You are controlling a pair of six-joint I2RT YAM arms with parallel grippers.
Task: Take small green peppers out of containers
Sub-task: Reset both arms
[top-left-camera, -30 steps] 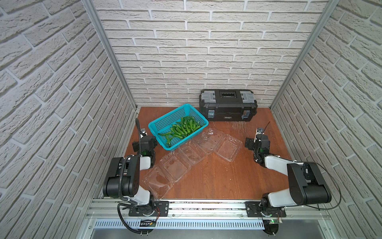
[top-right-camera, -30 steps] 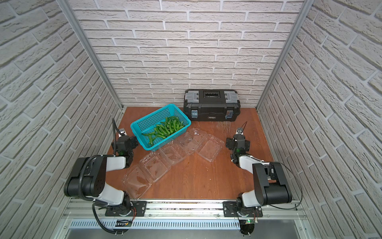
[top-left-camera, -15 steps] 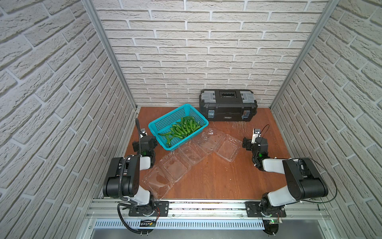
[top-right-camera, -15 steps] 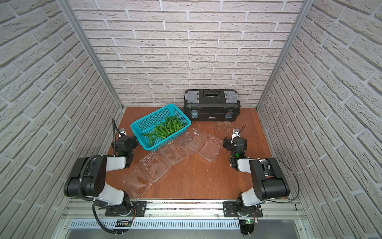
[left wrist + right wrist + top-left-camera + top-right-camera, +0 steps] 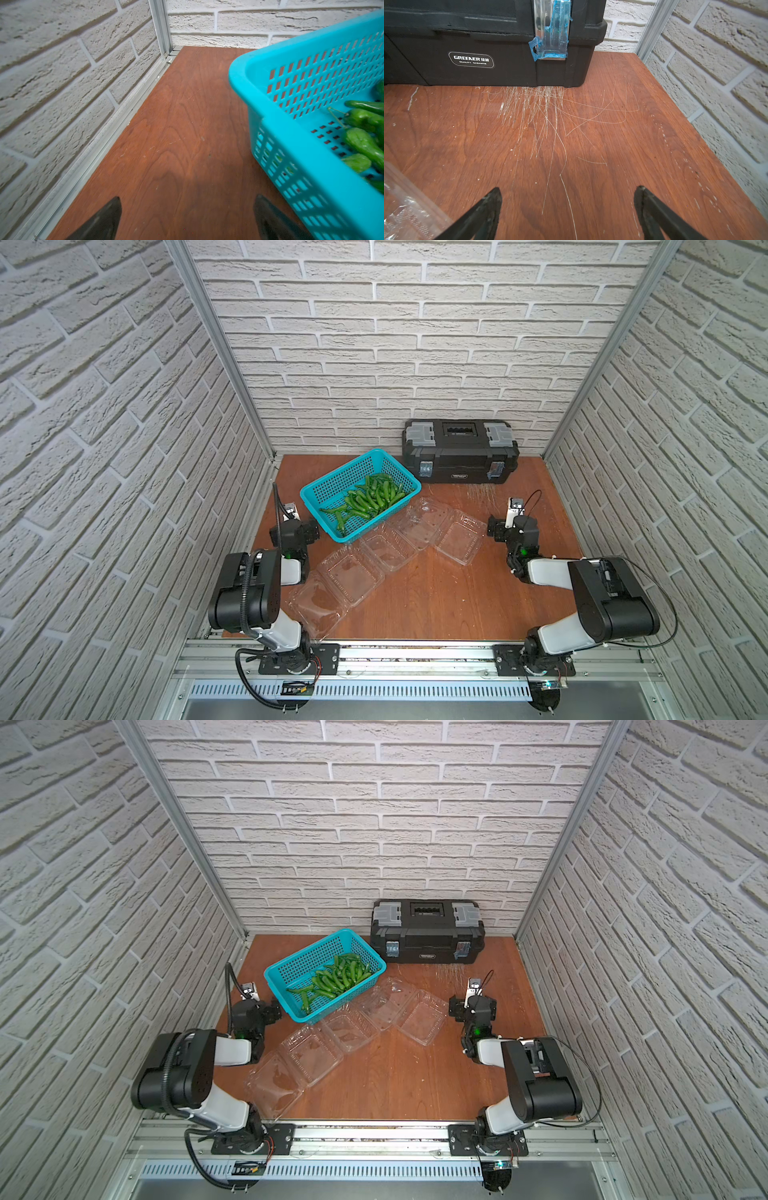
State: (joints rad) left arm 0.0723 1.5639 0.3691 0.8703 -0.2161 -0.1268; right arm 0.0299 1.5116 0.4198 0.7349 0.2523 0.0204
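Top views both show the brown wooden surface point(image 5: 436, 605) between brick-pattern walls. A black toolbox point(image 5: 460, 456) stands shut against the back wall. Just beside it, toward the left arm, sits a teal perforated basket point(image 5: 337, 483). Three clear clamshell containers point(image 5: 388, 547) lie with lids open in a diagonal row from near the left arm's base to near the right arm's wrist, with the basket just beside the row. The small green peppers point(image 5: 370, 499) are piled in the basket. In the left wrist view, the left fingers point(image 5: 104, 220) are spread wide over bare wood beside the basket, holding nothing. In the right wrist view, the right fingers point(image 5: 481, 214) are likewise spread wide, holding nothing, over scratched wood before the toolbox.
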